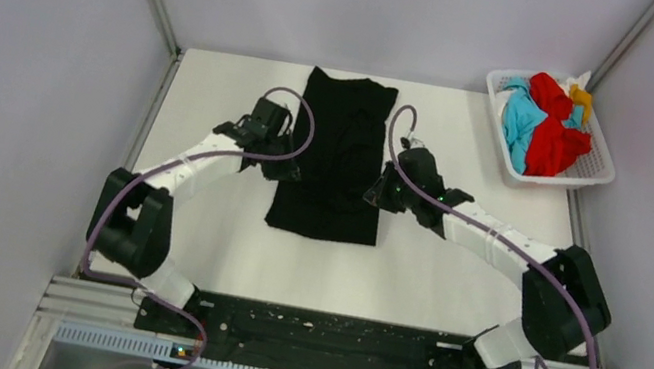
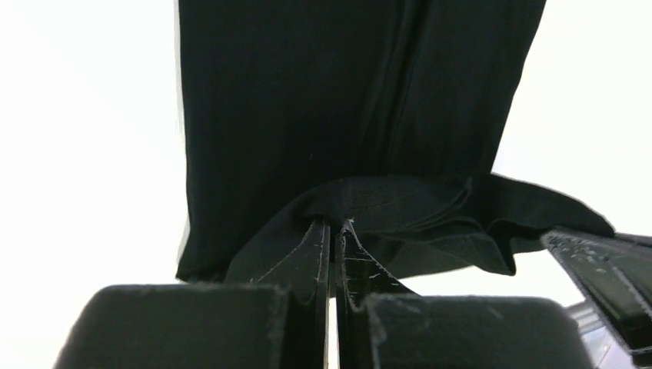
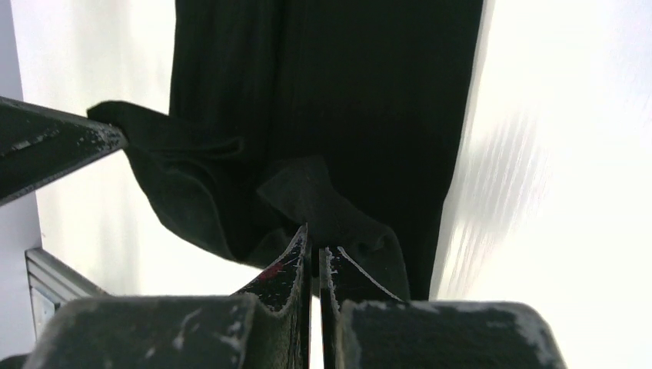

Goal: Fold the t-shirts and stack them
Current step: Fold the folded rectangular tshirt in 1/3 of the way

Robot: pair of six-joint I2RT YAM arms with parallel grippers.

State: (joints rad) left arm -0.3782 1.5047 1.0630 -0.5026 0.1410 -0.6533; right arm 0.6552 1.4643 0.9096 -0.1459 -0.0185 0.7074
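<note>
The left gripper (image 2: 335,227) was pressed shut on a raised fold of the black t-shirt (image 2: 323,100), its two fingers squeezed together with cloth bunched over their tips. The right gripper (image 3: 311,231) was likewise clamped on a pinch of the same shirt, the fabric humped up around its fingertips. From above, the left gripper (image 1: 283,169) sat at the black t-shirt's (image 1: 340,146) left edge and the right gripper (image 1: 377,193) at its right edge, both along the shirt's lower half and facing each other across it. The shirt lay as a long, narrow, upright band in the middle of the white table (image 1: 194,222), its neckline at the far end and its hem nearest the arm bases.

Far to the right of the black shirt, past its upper corner, stood a white lattice basket (image 1: 563,178). Crumpled inside were a red shirt (image 1: 554,143), a turquoise-blue shirt (image 1: 521,117) and an orange-yellow shirt (image 1: 581,95).
</note>
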